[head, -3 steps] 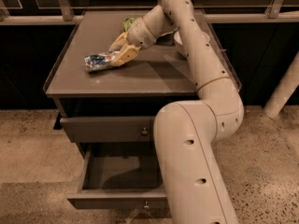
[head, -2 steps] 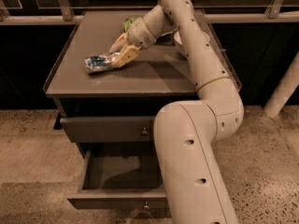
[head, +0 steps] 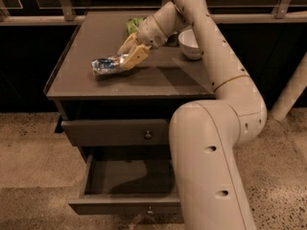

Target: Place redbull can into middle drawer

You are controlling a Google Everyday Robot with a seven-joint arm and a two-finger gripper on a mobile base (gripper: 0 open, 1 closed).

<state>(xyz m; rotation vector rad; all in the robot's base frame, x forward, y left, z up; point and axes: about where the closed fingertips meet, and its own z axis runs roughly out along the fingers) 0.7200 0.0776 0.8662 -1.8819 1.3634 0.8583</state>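
The redbull can (head: 104,65) is on its side just over the cabinet top (head: 86,83), left of centre. My gripper (head: 128,55) reaches down from the arm at the back right, and its tan fingers (head: 136,56) straddle the can's right end and are closed on it. The can is lifted just off the top. The middle drawer (head: 120,205), the lower of the two, is pulled out and open below, and its inside looks bare. Its small knob (head: 150,209) shows on the front.
The upper drawer (head: 115,132) is closed. A white bowl (head: 191,43) stands at the back right of the top, and a green snack bag (head: 134,24) lies behind the gripper. My arm's big lower link (head: 206,166) covers the cabinet's right side and part of the open drawer.
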